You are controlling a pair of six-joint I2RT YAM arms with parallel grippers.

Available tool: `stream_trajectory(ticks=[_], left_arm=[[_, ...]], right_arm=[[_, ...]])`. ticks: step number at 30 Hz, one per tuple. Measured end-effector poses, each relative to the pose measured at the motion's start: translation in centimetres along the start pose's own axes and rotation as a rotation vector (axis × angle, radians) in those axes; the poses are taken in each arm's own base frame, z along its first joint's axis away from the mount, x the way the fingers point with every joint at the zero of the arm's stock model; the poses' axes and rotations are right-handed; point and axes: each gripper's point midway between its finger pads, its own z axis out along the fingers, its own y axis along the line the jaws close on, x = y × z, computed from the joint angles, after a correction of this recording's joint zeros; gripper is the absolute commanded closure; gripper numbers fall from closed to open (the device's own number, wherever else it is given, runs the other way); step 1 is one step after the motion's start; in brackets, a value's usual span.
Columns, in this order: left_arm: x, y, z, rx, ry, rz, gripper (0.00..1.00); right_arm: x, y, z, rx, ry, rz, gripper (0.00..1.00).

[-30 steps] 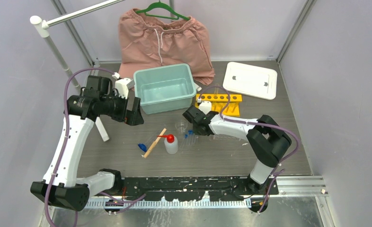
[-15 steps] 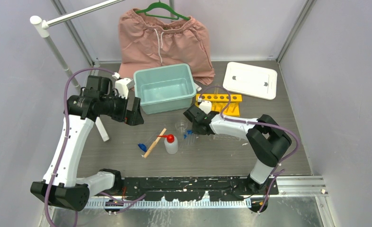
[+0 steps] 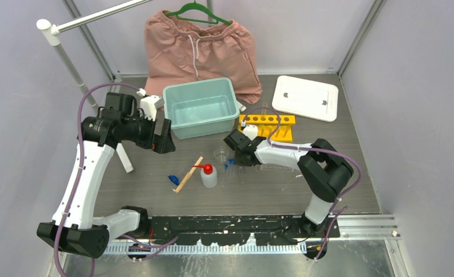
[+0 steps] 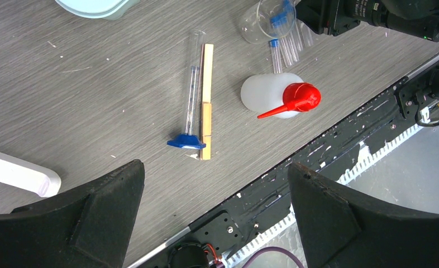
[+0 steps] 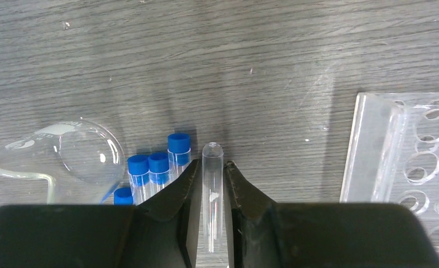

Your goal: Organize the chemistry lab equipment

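A bare clear tube (image 5: 212, 184) lies between the fingers of my right gripper (image 5: 211, 163), which stands narrowly open with thin gaps on both sides. Several blue-capped tubes (image 5: 158, 164) lie just left of it, beside the tiny clear beaker (image 5: 77, 156). The clear rack (image 5: 413, 151) is to the right, and the yellow rack (image 3: 268, 124) stands behind. The squeeze bottle (image 4: 273, 96), wooden stick (image 4: 206, 100) and small blue piece (image 4: 186, 142) lie on the table below my left gripper (image 4: 214, 166), which is wide open, empty and held high.
The teal bin (image 3: 201, 107) stands at the back centre with its white lid (image 3: 305, 97) off to the right. Pink shorts (image 3: 198, 49) hang behind the bin. A white pole (image 3: 63, 52) rises at the left, and the table's front rail (image 4: 340, 139) runs near the bottle.
The right gripper's jaws have spread slightly around the clear tube. The left arm has not moved.
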Motion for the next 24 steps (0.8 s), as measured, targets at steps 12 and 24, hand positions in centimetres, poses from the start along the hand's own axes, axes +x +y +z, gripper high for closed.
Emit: stream_trajectory(ticks=[12, 24], left_arm=[[0.0, -0.2, 0.0, 0.012, -0.002, 0.001, 0.0], [-0.1, -2.1, -0.7, 0.099, -0.032, 0.014, 0.09]], right_arm=[[-1.4, -0.9, -3.5, -0.021, -0.039, 0.008, 0.99], [-9.6, 8.1, -17.8, -0.43, -0.283, 0.053, 0.99]])
